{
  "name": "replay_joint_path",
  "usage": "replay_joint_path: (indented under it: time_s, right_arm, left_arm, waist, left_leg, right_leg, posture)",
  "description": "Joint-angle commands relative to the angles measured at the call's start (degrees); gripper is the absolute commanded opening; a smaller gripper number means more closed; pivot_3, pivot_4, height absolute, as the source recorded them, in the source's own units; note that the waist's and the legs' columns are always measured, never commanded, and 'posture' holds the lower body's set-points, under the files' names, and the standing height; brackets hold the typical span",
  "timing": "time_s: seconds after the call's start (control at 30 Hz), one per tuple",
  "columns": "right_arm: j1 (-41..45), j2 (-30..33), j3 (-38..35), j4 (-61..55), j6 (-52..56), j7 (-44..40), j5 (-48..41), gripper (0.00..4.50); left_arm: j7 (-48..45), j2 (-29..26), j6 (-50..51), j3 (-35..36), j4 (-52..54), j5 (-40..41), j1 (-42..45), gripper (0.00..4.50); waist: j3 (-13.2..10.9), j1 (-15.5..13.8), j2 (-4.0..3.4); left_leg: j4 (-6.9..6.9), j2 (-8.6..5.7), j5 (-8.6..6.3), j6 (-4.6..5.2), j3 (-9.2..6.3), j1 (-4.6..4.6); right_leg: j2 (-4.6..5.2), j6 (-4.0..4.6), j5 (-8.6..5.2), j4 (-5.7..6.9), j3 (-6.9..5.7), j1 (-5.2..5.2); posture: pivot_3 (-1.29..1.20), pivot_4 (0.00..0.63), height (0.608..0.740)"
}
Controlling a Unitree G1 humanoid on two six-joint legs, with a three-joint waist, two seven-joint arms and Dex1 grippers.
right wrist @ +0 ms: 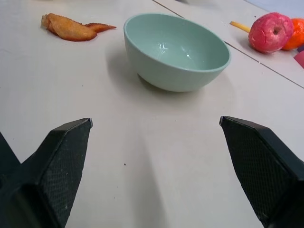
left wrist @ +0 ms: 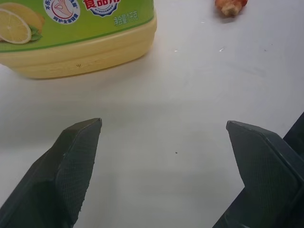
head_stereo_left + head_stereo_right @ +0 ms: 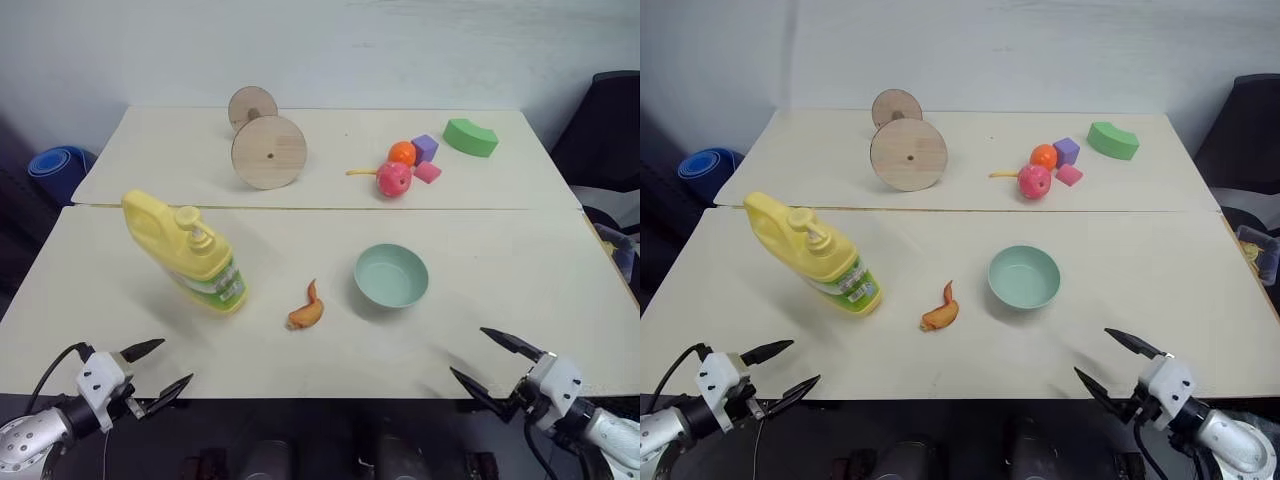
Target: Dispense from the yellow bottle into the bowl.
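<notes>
Head view: both my claws, left claw point(image 3: 155, 373) and right claw point(image 3: 490, 363), gape empty; next, reach for the yellow bottle point(image 3: 187, 252) beside the bowl point(image 3: 391, 275).

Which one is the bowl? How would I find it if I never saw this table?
Start at the near table, the one with the big yellow bottle. Right of the bottle, past a small orange scrap, sits the bowl. It is the only round, hollow, pale mint thing there.

Head stereo pair looks down over table point(image 3: 520, 290). Left wrist camera close on yellow bottle point(image 2: 71, 42); right wrist camera near bowl point(image 1: 175, 50).
</notes>
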State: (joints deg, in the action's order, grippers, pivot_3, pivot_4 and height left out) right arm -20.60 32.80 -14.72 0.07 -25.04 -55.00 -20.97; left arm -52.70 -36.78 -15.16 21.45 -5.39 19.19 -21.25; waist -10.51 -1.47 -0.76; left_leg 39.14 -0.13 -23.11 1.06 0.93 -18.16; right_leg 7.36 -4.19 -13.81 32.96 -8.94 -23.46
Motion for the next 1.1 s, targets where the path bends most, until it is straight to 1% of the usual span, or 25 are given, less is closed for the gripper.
replay_joint_path:
  time_s: [0.03,0.1,0.13,0.17,0.23,0.3,0.33,0.4,0.5,0.57,0.6,0.77,0.87,0.93,0.97,1.1]
  right_arm:
    - [2.1,0.9,1.6,-4.5,1.8,-0.3,-1.1,4.5]
    - [4.5,2.1,3.4,-8.8,5.4,-0.3,-1.6,4.5]
    - [7.7,3.2,5.4,-12.1,10.2,0.2,-1.7,4.5]
    - [12.5,4.2,8.3,-15.6,16.2,1.0,-1.8,4.5]
    - [20.6,6.3,13.3,-20.2,27.3,2.1,-0.7,4.5]
    - [28.0,7.5,19.2,-20.9,33.9,0.8,2.7,4.5]
    - [34.5,6.5,24.4,-19.6,38.0,-0.6,5.3,4.5]
    - [43.9,4.0,32.1,-16.5,44.1,-1.4,9.4,4.5]
    - [53.7,-1.2,41.6,-9.3,47.6,-3.1,15.5,4.5]
    - [57.9,-5.0,47.0,-4.5,48.4,-4.6,18.4,4.5]
    - [59.5,-6.5,49.0,-2.0,46.9,-5.3,19.8,4.5]
    - [64.0,-12.8,52.9,9.4,42.6,-4.2,25.2,4.5]
    - [66.1,-16.5,55.3,18.4,39.7,-4.3,28.6,4.5]
    - [66.6,-17.5,55.8,22.2,39.6,-5.0,30.0,4.12]
    - [66.3,-17.0,55.5,22.0,39.8,-6.3,29.8,3.94]
    - [65.2,-14.5,54.0,17.9,41.7,-11.6,28.4,2.55]
  left_arm:
    - [-1.8,-0.4,1.6,0.2,2.0,2.4,-1.1,4.48]
    - [-4.3,-0.8,6.2,0.2,4.7,6.8,-1.9,4.48]
    - [-6.4,-1.7,8.1,0.0,5.7,8.3,-2.4,4.48]
    - [-8.9,-2.2,8.7,0.6,6.8,10.5,-2.6,4.48]
    - [-10.1,-2.8,9.3,1.0,7.7,10.8,-2.6,4.48]
    - [-10.4,-2.5,9.9,1.0,8.2,11.3,-2.1,4.48]
    - [-12.2,-2.7,9.2,0.3,8.2,11.1,-2.2,4.48]
    - [-14.4,-2.9,8.3,-0.7,8.2,10.6,-2.3,4.48]
    - [-15.0,-2.1,8.6,-1.3,7.9,10.6,-1.6,4.48]
    - [-14.7,-1.4,8.5,-1.7,7.8,10.6,-1.1,4.48]
    - [-14.5,-1.1,8.3,-1.9,7.8,10.3,-0.9,4.48]
    - [-14.4,-0.1,7.6,-2.3,7.5,9.8,-0.2,4.48]
    - [-14.3,0.6,7.0,-2.8,7.7,9.1,-0.7,4.48]
    - [-14.0,1.0,6.5,-3.0,8.1,8.7,-0.8,4.5]
    - [-13.8,1.2,6.5,-3.0,8.3,8.8,-0.9,4.5]
    - [-13.5,1.3,6.4,-3.4,8.6,8.7,-0.7,4.5]
  waist:
    - [0.0,0.0,0.0]
    - [0.0,0.3,-0.01]
    - [0.0,0.5,-0.01]
    - [0.0,0.8,-0.03]
    - [-0.1,0.8,-0.08]
    - [-0.1,0.6,-0.13]
    - [0.0,0.5,-0.07]
    - [0.0,0.6,-0.01]
    - [0.1,0.6,0.04]
    - [0.1,0.7,0.12]
    - [0.1,0.7,0.15]
    - [0.2,1.3,0.26]
    - [0.2,1.9,0.28]
    - [0.2,2.2,0.25]
    - [0.2,2.4,0.24]
    - [0.2,2.5,0.23]
  left_leg:
    - [0.0,0.0,0.0,0.0,0.0,0.0]
    - [0.0,0.0,0.0,0.0,0.03,0.0]
    - [0.0,0.01,0.01,0.0,0.09,0.01]
    - [0.01,0.01,0.01,0.0,0.11,0.05]
    - [0.03,0.04,0.02,0.02,0.16,0.08]
    - [0.03,0.04,0.03,0.01,0.11,0.08]
    - [0.03,0.06,0.06,-0.05,0.02,0.12]
    - [0.04,0.13,0.08,-0.18,-0.07,0.08]
    - [0.04,0.09,0.1,-0.2,-0.11,-0.07]
    - [0.05,0.04,0.14,-0.17,-0.14,-0.13]
    - [0.08,-0.01,0.17,-0.13,-0.13,-0.12]
    - [0.13,-0.21,0.21,0.01,-0.08,-0.13]
    - [0.13,-0.18,0.22,-0.01,-0.06,-0.11]
    - [0.13,-0.11,0.25,-0.1,-0.06,-0.06]
    - [0.13,-0.08,0.27,-0.13,-0.06,-0.08]
    - [0.13,-0.08,0.31,-0.19,-0.07,-0.03]
  right_leg:
    - [0.0,0.0,0.0,0.0,0.0,0.0]
    - [-0.01,0.0,0.0,0.0,0.02,-0.01]
    - [-0.01,0.0,0.0,0.04,0.09,-0.02]
    - [-0.01,0.0,0.0,0.09,0.13,-0.02]
    - [0.01,0.03,0.02,0.15,0.18,-0.08]
    - [0.02,0.1,0.0,0.21,0.15,-0.17]
    - [0.01,0.15,-0.03,0.23,0.07,-0.25]
    - [-0.08,0.2,-0.06,0.19,-0.07,-0.33]
    - [-0.09,0.2,-0.05,0.25,-0.15,-0.42]
    - [-0.1,0.19,-0.04,0.42,-0.2,-0.42]
    - [-0.06,0.17,-0.04,0.42,-0.19,-0.39]
    - [0.06,0.03,0.04,0.36,-0.2,-0.31]
    - [0.05,0.01,0.06,0.36,-0.19,-0.3]
    - [-0.01,0.01,0.05,0.4,-0.19,-0.3]
    - [-0.03,0.01,0.05,0.42,-0.19,-0.31]
    - [0.01,0.02,0.05,0.5,-0.18,-0.3]
  posture:
    - [0.0,0.15,0.74]
    - [0.0,0.15,0.74]
    - [0.0,0.15,0.74]
    - [0.0,0.15,0.74]
    - [0.0,0.15,0.74]
    - [0.0,0.15,0.74]
    - [0.0,0.15,0.74]
    - [0.0,0.15,0.74]
    - [0.0,0.15,0.74]
    - [0.0,0.15,0.74]
    - [0.0,0.15,0.74]
    - [0.0,0.15,0.74]
    - [0.0,0.15,0.74]
    - [0.0,0.15,0.74]
    - [0.0,0.15,0.74]
    - [0.0,0.15,0.74]
